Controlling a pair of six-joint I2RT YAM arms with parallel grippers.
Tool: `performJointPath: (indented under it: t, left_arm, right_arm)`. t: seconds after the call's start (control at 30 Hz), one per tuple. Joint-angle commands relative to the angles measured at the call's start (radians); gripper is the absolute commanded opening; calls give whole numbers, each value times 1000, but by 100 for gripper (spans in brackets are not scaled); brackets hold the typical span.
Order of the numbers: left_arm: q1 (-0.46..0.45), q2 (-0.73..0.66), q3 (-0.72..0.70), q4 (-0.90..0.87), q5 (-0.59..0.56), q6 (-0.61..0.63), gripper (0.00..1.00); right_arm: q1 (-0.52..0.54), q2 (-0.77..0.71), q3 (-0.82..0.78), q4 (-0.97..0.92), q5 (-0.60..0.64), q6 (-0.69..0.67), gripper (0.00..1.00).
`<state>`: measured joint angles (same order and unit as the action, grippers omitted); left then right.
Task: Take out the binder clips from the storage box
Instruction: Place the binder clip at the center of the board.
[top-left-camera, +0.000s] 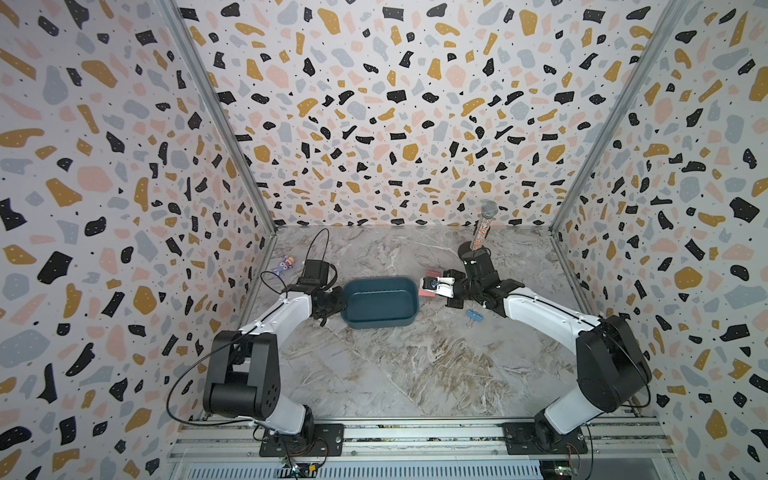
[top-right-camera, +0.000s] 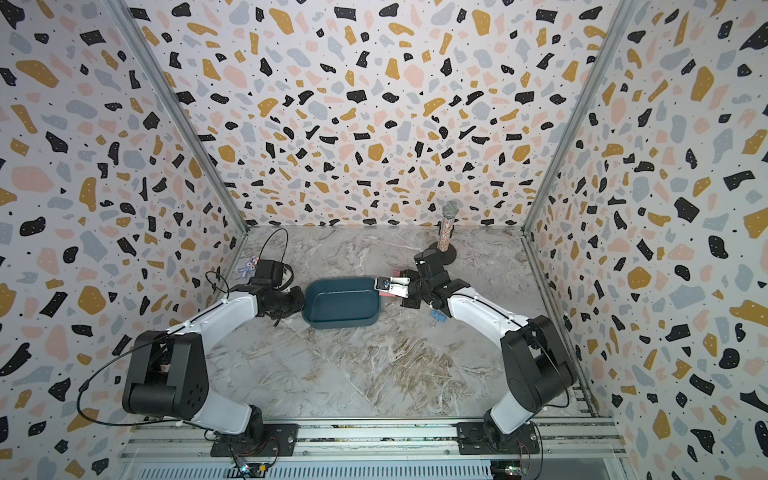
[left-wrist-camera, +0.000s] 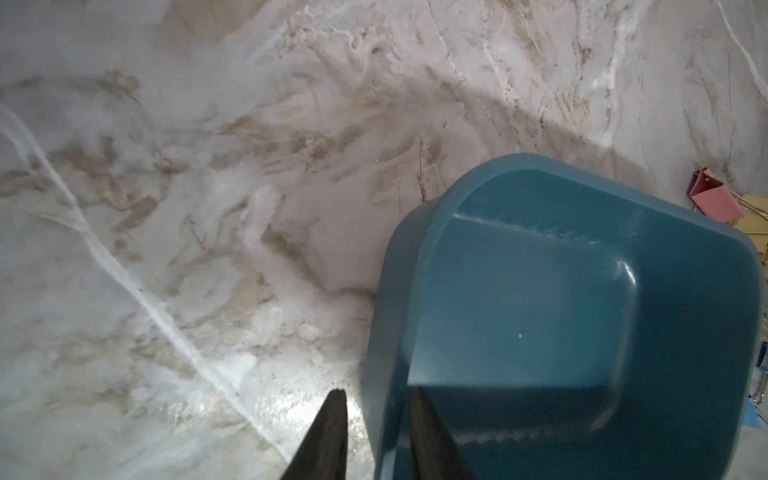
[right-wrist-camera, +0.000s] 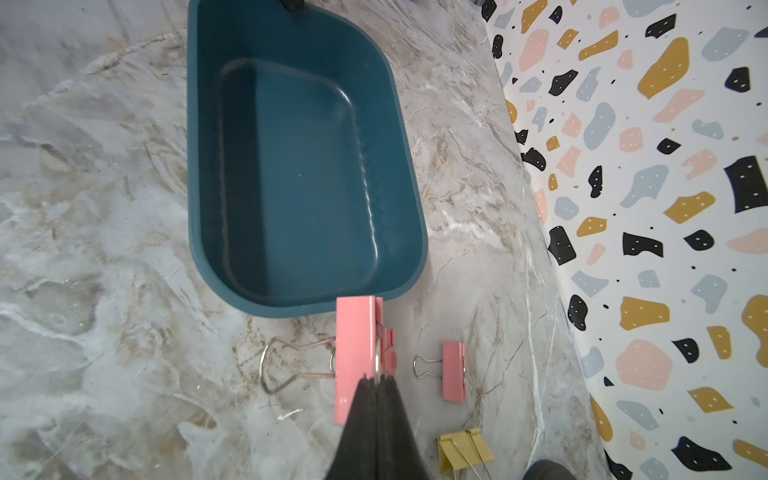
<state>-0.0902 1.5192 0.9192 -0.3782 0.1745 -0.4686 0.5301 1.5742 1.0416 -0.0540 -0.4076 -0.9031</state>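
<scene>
Bright, even light; wrist views blur toward their edges (a glare streak on the storage box (right-wrist-camera: 370, 199)).

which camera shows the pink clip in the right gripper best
Right wrist view: the large pink clip fills the foreground, its wire handle pinched in the shut right gripper beside the storage box. In both top views the gripper hides all but a pink sliver. Left wrist view shows a pink clip at its edge; which is unclear.
</scene>
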Motion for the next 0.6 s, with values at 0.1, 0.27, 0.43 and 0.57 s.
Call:
performJointPath:
  t: [0.1, 0.27, 0.43, 0.57]
  left_arm:
    - [-1, -32, -37, 69, 4, -31, 30]
    - [-2, -48, -59, 79, -1, -35, 30]
    - [-2, -71, -71, 80, -10, -37, 30]
    - [-2, -77, -72, 84, -9, -41, 30]
  right_arm:
    - [-14, -75, -70, 32, 33, -26, 0]
    - [-21, -70, -118, 60, 73, -31, 0]
    - [-27, -66, -151, 90, 102, -31, 0]
    - [-36, -55, -167, 95, 117, -38, 0]
